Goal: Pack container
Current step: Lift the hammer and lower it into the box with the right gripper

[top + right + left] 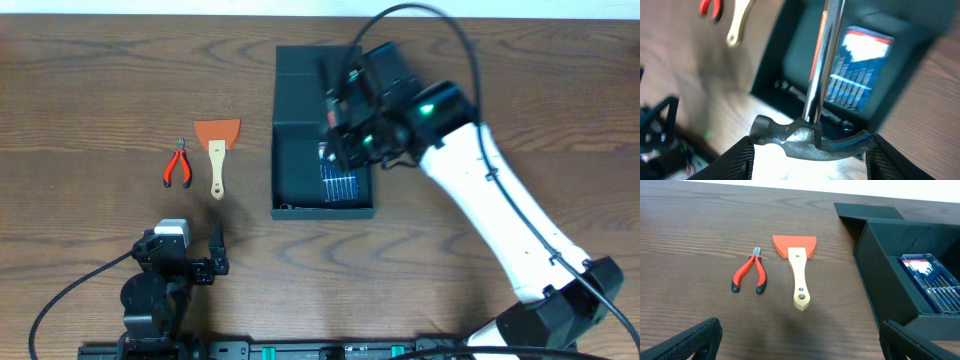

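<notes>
The dark teal container (298, 95) lies open at the table's middle, its flap lid folded away at the far side. A blue case of small tools (338, 180) lies inside it. My right gripper (348, 135) hovers over the container and is shut on a hammer's steel head (810, 140); the chrome shaft (821, 60) points away over the box (790, 55). My left gripper (800, 350) is open and empty, low near the front edge. Red-handled pliers (178, 165) and an orange scraper with a wooden handle (217, 152) lie left of the container.
In the left wrist view the pliers (750, 272) and scraper (797, 265) lie ahead of my left fingers, and the container's wall (875, 275) stands to the right. A dark slim tool (790, 92) lies in the box bottom.
</notes>
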Motion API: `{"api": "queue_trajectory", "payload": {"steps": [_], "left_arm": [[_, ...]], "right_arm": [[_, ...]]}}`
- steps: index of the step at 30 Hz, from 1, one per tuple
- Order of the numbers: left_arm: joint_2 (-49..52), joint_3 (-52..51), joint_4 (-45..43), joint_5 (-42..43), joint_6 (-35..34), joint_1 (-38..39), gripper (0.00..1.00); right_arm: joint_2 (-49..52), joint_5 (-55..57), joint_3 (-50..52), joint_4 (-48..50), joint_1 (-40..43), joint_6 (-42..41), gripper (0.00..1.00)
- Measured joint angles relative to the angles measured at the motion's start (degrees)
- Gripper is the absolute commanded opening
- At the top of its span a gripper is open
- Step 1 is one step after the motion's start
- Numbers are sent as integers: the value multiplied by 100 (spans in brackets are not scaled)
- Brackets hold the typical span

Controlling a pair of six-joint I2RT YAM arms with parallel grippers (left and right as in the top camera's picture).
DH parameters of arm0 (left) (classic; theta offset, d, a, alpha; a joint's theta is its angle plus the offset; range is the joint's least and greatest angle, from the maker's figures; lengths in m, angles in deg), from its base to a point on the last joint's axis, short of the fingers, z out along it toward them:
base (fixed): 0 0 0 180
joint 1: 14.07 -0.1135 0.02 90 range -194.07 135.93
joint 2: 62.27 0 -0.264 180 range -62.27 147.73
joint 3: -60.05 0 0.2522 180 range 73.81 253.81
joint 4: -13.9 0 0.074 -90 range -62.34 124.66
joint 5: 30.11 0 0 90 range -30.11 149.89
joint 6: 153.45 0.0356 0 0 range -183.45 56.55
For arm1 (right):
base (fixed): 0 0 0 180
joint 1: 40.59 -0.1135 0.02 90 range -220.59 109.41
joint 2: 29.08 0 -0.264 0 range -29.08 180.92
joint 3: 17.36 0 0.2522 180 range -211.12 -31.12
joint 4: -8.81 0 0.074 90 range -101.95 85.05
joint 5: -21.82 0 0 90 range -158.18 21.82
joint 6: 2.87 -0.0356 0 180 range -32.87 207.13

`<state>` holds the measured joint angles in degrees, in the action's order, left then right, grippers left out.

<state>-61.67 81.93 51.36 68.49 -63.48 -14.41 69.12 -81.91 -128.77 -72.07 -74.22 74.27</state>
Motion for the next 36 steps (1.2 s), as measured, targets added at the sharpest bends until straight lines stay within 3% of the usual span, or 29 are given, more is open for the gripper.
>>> {"api": "queue_trajectory", "payload": {"steps": [6,18,36], "left_arm": [[0,0,0,-2,0,0,98],[0,0,2,0,0,0,98],[0,0,0,0,0,0,98]], "right_arm": [[297,199,0,-367,-496,769,33],[826,498,26,-922,-529,2817,32],[1233,800,55,-964,-247,3626,31]]}}
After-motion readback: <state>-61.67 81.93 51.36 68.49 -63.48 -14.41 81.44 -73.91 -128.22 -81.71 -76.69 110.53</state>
